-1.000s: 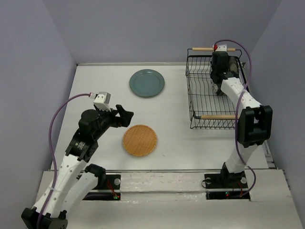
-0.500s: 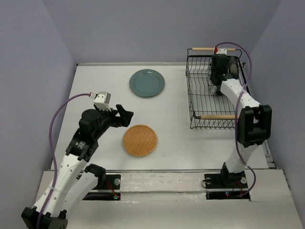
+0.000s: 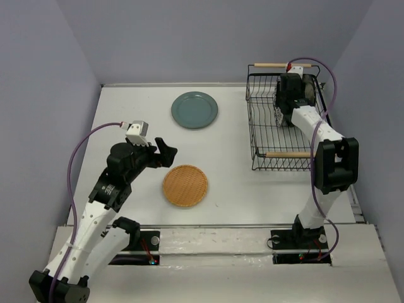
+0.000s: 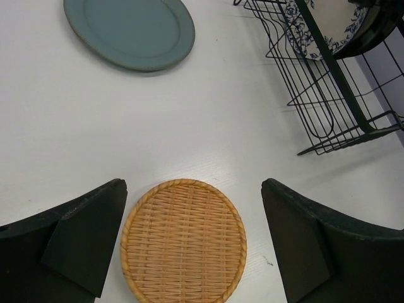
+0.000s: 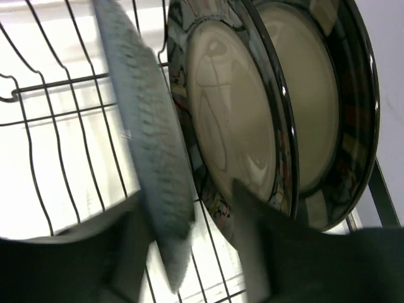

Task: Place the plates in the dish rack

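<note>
Plates are standing on edge at the far end of the dish rack [image 3: 255,136]: two beige plates [image 5: 233,139] with dark rims leaning together, a floral plate [image 5: 151,158] tilting beside them. The rack is sitting in the white table's [image 3: 126,113] far right corner, its long axis running far to near. The right gripper [image 5: 186,199] is straddling the floral plate's rim, jaws partly apart, a gap showing on one side. A teal plate [image 3: 194,110] is lying near the far edge, a woven plate [image 3: 185,185] nearer the near edge, by the wide-open, empty left gripper [image 3: 165,153]. Lavender walls [image 3: 189,38] are enclosing the table.
</note>
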You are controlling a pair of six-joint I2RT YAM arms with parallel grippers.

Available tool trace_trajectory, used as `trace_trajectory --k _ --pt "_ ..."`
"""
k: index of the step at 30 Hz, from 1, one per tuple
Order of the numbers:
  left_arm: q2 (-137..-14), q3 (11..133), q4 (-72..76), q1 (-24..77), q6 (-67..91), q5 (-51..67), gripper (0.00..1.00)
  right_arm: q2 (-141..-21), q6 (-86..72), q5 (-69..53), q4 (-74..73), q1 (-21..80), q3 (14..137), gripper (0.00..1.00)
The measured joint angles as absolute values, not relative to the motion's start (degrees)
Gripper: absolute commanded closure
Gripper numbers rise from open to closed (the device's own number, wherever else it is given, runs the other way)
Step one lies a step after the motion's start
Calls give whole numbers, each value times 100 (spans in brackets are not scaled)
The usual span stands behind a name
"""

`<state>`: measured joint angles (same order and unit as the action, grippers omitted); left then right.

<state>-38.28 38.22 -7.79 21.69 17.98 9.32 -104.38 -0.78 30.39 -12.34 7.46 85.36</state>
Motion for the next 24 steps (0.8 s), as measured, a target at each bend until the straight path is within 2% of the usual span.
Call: trace_trajectory --k 2,5,11,21,24 --pt "-3898 3822 -779 2169 1798 928 1 -10438 -154 2985 -1192 746 8545 27" --pt "-4040 3822 -779 2169 1804 884 1 -10438 -255 2932 -1216 749 8567 21" --pt "-4504 3828 -875 2086 1916 657 1 -10208 -399 2650 -1332 746 8643 21" --pt "-5428 3988 -836 1717 2329 958 1 -9070 -762 1881 -1457 746 8641 22" --pt "-5822 4088 -582 1710 2685 1074 5 -8757 -1061 1382 -1448 749 8576 23"
